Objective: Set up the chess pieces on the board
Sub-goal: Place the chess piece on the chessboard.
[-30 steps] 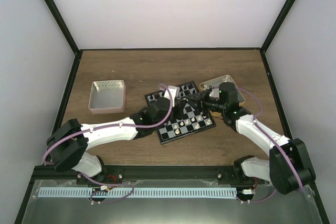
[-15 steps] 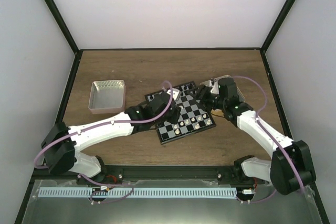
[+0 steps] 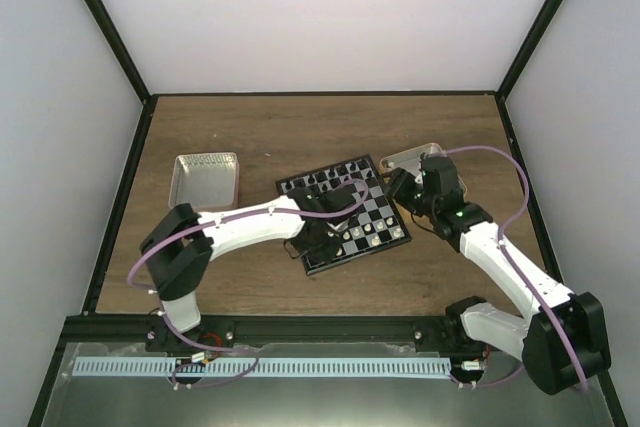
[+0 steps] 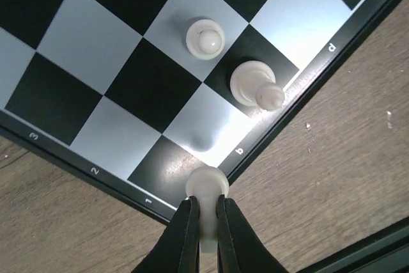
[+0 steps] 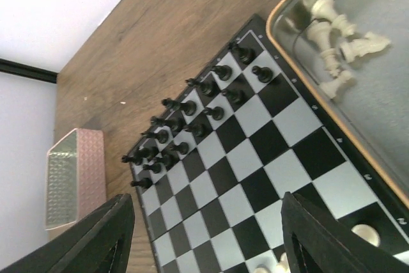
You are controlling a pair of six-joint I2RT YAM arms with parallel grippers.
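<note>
The board [image 3: 382, 209] lies tilted on the table, with black men along its far side [image 5: 192, 103] and a few cream-white chess pieces [image 3: 362, 234] near its front edge. My left gripper [image 4: 206, 212] is shut on a white chess piece [image 4: 206, 183], held just over the board's near-left corner square by the border [image 4: 96, 171]. Two white pieces [image 4: 206, 38] [image 4: 254, 84] stand on nearby squares. In the top view the left gripper [image 3: 318, 245] is low over that corner. My right gripper [image 5: 211, 234] stands open and holds nothing, above the board's right edge [image 3: 398, 187].
An orange-rimmed tray [image 5: 383, 94] to the right of the board holds several loose white pieces [image 5: 335, 36]; it also shows in the top view [image 3: 410, 158]. A pink tray [image 3: 205, 183] sits at the left. The left arm's forearm [image 3: 250, 227] crosses the board's left half.
The right gripper has opened and drawn back from the board's middle toward the tray. The left gripper, still shut, has swung to the board's near-left corner.
</note>
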